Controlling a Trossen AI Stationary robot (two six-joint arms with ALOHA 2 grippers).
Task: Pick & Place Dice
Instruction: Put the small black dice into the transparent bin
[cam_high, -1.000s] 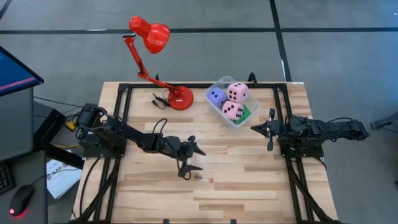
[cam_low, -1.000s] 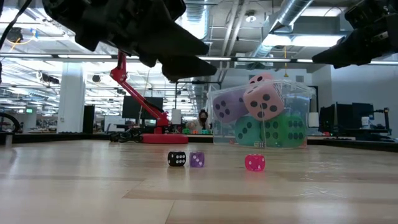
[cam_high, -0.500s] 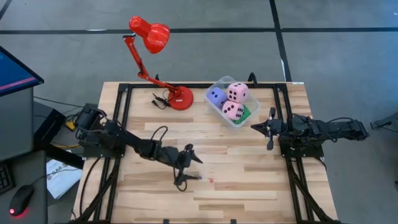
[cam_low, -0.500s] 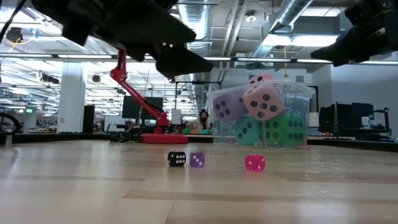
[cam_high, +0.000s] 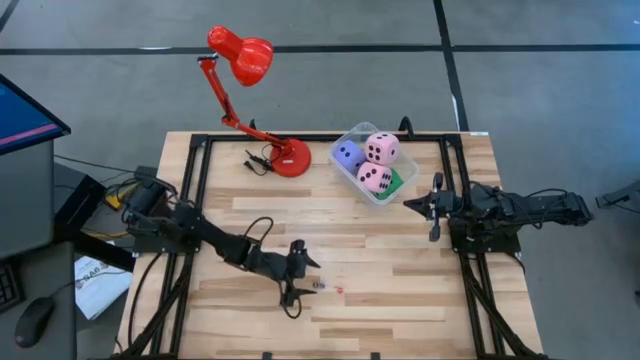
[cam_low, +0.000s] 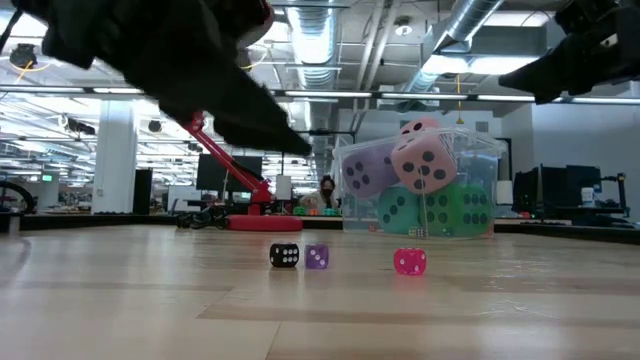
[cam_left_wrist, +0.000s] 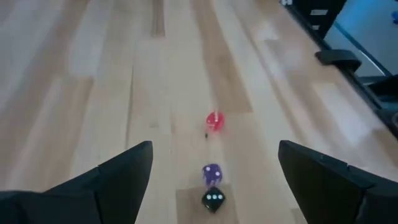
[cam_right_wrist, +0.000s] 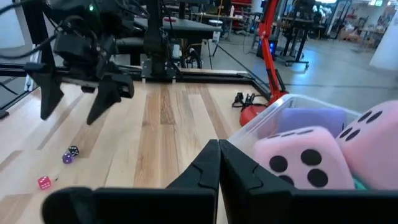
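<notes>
Three tiny dice lie in a row on my pale wooden plank table (cam_high: 400, 290), toward its front middle, and I work across them from my left. First my left gripper (cam_high: 296, 276), a dark two-finger claw on the long arm reaching in from the table's left edge: it hangs just above the boards with its fingers (cam_left_wrist: 118, 180) spread wide and holding nothing, the dice lying on the wood ahead of the gap between them. Behind it, at the table's back edge, stands the red desk lamp (cam_high: 250, 90) with its round base (cam_high: 291, 158) on the wood.

The small black die with white pips (cam_low: 284, 256) comes first, with the small translucent purple die (cam_low: 317, 257) just beside it, so close that I cannot tell whether they touch. The small pink-red die (cam_low: 410, 262) sits apart from that pair, farther right. None of the three is in my grip.

Further right and toward the back stands the clear plastic tub (cam_high: 345, 136). It holds the big soft cubes: a purple-blue one (cam_high: 348, 155), two pink ones with dark pips, one (cam_high: 381, 149) higher and one (cam_high: 374, 178) toward the front, and a green one (cam_high: 396, 181) showing under them.

Last, my right gripper (cam_high: 435, 208) waits at the table's right side, just right of the tub and raised off the wood. Its dark fingers (cam_right_wrist: 208, 171) are pressed together with nothing between them.
</notes>
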